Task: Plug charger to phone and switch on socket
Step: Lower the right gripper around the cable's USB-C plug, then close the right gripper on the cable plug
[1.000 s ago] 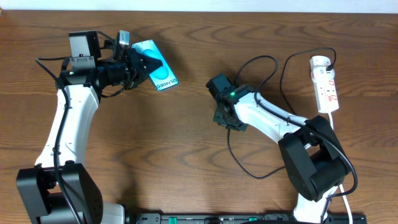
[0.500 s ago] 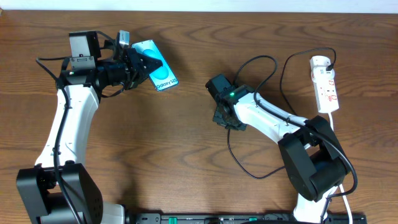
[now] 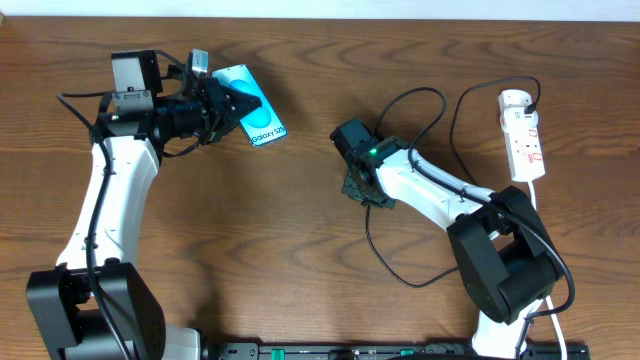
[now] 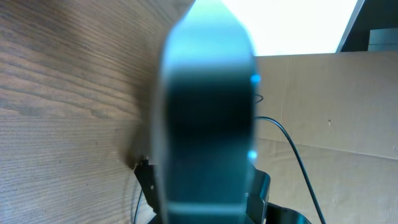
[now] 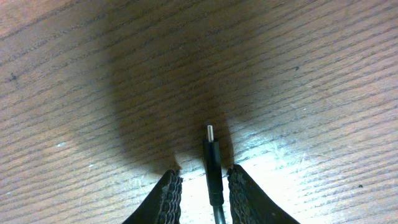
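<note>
My left gripper (image 3: 228, 103) at the back left is shut on the phone (image 3: 255, 108) and holds it tilted off the table, teal screen up. The left wrist view shows the phone (image 4: 208, 112) only as a blurred edge-on shape. Near the table's middle, my right gripper (image 3: 362, 188) points down at the wood. In its wrist view the right gripper (image 5: 205, 180) is open, and the charger's black connector tip (image 5: 212, 168) lies between the pads, nearer the right pad, with a gap on each side. The charger's cable (image 3: 425, 92) loops back to the white socket (image 3: 524, 135) at the far right.
The socket's thick white cord (image 3: 541, 200) runs toward the front along the right arm's base (image 3: 505, 265). A slack loop of thin black cable (image 3: 405, 283) lies on the wood in front of the right gripper. A cardboard wall (image 4: 323, 106) shows beyond the table.
The right gripper has crept slightly to the left and its jaws have narrowed a little. The left arm and the phone have not moved.
</note>
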Action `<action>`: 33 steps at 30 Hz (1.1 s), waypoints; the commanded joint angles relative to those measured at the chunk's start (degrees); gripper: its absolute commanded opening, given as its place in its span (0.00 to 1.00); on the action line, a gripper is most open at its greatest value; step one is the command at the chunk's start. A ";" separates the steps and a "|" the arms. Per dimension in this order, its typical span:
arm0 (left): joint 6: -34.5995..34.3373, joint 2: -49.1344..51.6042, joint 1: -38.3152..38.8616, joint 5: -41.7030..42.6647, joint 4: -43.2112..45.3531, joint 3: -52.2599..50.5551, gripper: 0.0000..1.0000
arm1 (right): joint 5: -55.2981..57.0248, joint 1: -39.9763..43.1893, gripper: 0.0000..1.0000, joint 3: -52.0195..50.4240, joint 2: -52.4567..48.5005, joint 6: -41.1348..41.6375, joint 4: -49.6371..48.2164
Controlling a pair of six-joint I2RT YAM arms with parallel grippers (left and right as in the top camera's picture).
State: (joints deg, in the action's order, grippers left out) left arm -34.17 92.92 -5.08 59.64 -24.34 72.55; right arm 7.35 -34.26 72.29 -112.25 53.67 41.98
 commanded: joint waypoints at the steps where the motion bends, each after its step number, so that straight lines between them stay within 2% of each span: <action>1: 1.42 0.31 0.09 0.76 -0.09 -0.02 0.07 | 1.31 -0.35 0.25 -0.24 -0.39 0.76 0.04; 33: 1.42 0.31 0.09 0.76 -0.48 -0.02 0.07 | 1.31 -0.35 0.24 -1.92 -0.39 1.60 -0.74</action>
State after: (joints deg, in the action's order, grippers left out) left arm -34.02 92.92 -5.08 59.66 -25.08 72.55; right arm 7.42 -34.26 71.07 -112.25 54.11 41.43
